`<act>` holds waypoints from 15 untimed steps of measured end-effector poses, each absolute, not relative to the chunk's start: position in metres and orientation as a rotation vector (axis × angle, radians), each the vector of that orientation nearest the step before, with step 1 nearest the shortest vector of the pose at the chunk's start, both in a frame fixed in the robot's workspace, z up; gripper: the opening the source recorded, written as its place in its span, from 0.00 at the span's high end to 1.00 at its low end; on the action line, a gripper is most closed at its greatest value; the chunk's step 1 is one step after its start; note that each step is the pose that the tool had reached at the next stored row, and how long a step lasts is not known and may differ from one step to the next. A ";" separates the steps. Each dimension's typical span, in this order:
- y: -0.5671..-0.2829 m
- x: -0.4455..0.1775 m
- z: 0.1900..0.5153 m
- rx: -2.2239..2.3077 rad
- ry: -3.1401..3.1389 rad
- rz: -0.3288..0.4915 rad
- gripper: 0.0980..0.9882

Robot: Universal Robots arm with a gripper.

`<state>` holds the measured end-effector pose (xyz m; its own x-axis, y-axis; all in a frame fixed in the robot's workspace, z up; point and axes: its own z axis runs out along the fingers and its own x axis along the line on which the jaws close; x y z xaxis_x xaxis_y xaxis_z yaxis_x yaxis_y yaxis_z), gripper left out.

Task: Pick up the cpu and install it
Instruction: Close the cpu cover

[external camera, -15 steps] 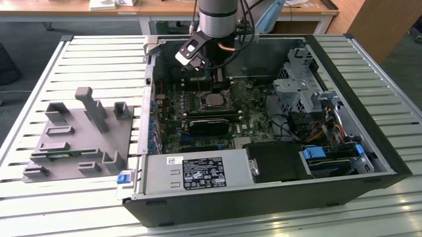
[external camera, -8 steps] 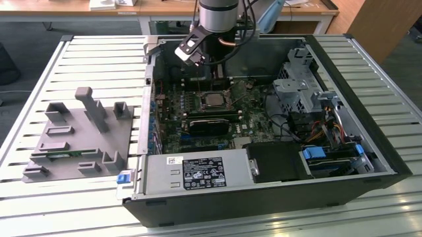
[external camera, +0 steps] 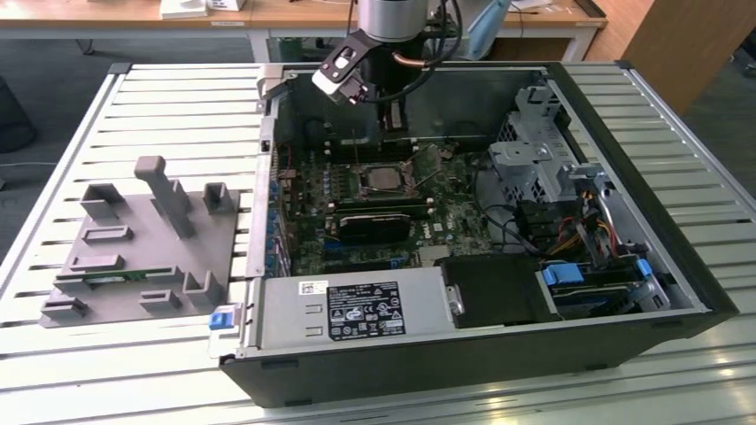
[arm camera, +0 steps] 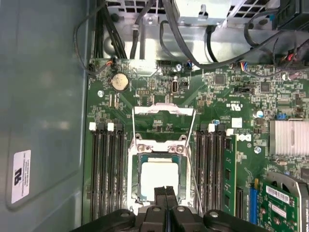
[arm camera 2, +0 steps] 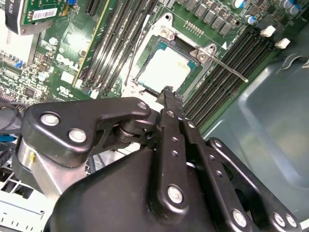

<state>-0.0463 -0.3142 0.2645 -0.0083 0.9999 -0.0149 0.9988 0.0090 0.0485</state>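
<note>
- On the slatted metal table [external camera: 142, 115] an open computer case [external camera: 697, 266] lies on its side, its green motherboard [arm camera: 159, 96] facing up.
- Beside the case, toward the exterior view's left, sits a grey parts fixture [external camera: 119, 266] with a green memory stick [external camera: 112, 279] in one slot; no chip can be seen on it.
- Over the middle of the board hangs the gripper [arm camera: 165, 192], its two black fingers pressed together with nothing between them. In the exterior view it sits well above the board, so it appears clear of the chip.
- Directly beneath it, the cpu [arm camera: 158, 176] lies flat in its socket, pale metal top upward and square to the socket walls.
- Judged from this, picking up and placing are done, and the chip looks seated.
- The socket's metal retention frame [arm camera: 164, 112] is swung open away from the chip, and the thin lever [arm camera 2: 227, 67] stands free, so clamping is not yet done.
- Writing: a large black label [external camera: 364, 316] with white print is on the power supply [external camera: 354, 336], a white sticker [arm camera: 20, 176] sits on the case wall, and a barcode sticker [arm camera 2: 43, 13] marks an expansion card. White lettering is printed on the board. None of the stickers' fine print can be made out.
</note>
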 end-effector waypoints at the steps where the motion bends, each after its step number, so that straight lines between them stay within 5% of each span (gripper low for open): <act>1: -0.314 -0.046 0.264 2.180 2.199 0.037 0.99; 15: -0.314 -0.046 0.261 2.180 2.200 0.038 0.99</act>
